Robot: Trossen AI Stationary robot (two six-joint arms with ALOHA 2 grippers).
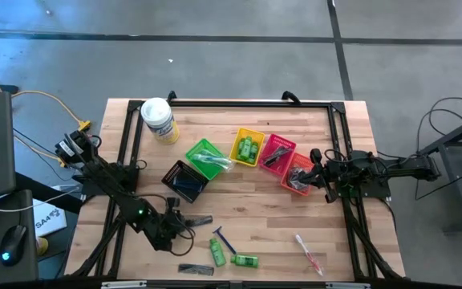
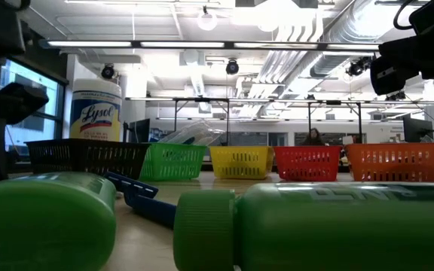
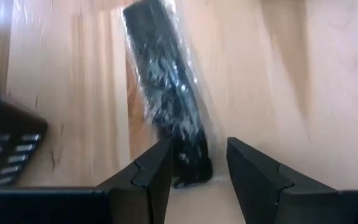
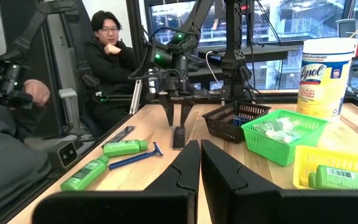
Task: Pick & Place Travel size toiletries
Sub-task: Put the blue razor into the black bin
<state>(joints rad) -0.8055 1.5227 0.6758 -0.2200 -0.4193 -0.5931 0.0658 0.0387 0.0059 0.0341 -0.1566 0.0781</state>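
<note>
Between the parted fingers of the left gripper [image 3: 197, 177] lay one end of a flat black clear-wrapped comb [image 3: 166, 93], straddled but ungripped, apparently positioned for grasping.

This is a robotics lab in an open, industrial-looking room. A wooden counter [image 1: 239, 217] in a black metal frame stands on a bare concrete floor [image 1: 215, 56], with cables [image 1: 34, 100] trailing to a computer mouse [image 1: 10, 239] beside it. Overhead run exposed ducts [image 2: 315, 45] and strip lights [image 2: 164, 44]. A seated person [image 4: 114, 62] watches beside the counter, near large windows [image 4: 278, 18] and more dark arm rigs [image 4: 176, 68].
</note>
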